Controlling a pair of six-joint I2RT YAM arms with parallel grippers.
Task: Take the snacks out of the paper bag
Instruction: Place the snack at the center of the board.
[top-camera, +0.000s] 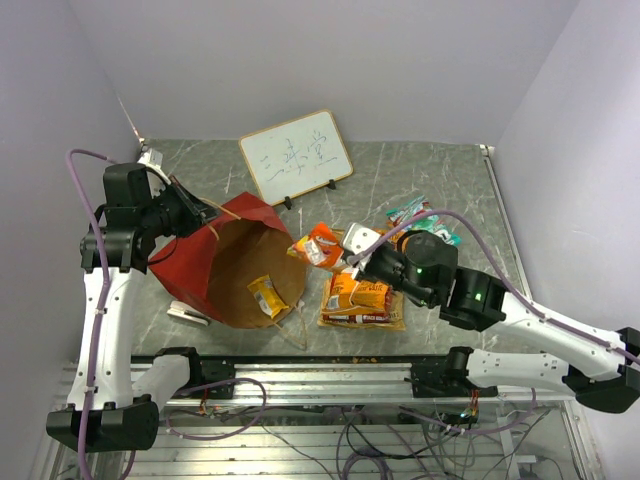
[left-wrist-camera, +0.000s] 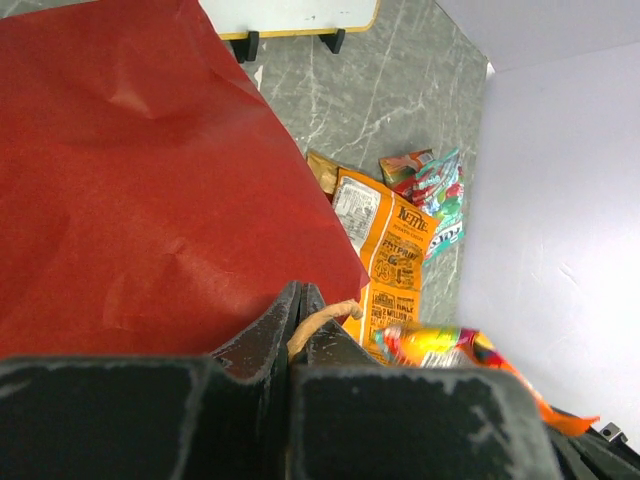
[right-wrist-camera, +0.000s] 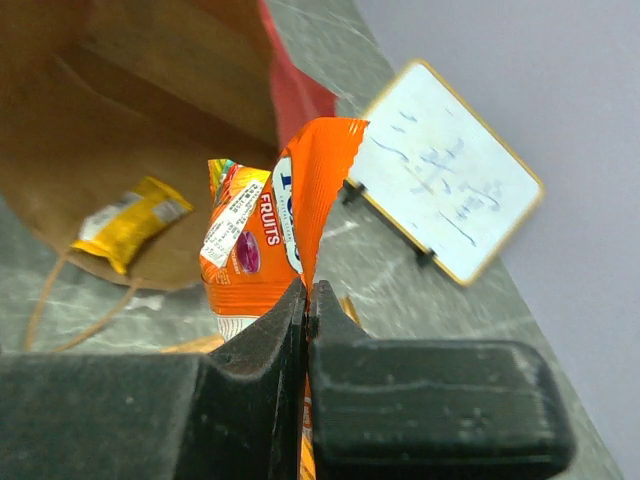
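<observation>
Left tool (left-wrist-camera: 300, 302) pinches the loop handle (left-wrist-camera: 322, 321) of the red paper bag (top-camera: 195, 262), which lies left on the bench (top-camera: 430, 172). Right tool (right-wrist-camera: 306, 300) clamps an orange foil packet (right-wrist-camera: 262, 245) beside its mouth; a yellow foil packet (top-camera: 266, 296) lies inside.

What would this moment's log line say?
left gripper shut on handle; right gripper shut on orange packet, outside paper bag; yellow packet inside

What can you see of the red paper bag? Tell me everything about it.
The paper bag is red outside and brown kraft inside, its paper creased. It lies tipped on its side on the grey marbled table, mouth open toward the right. The left gripper is shut on one thin loop handle; the other handle trails on the table. One yellow packet lies inside near the mouth.
</observation>
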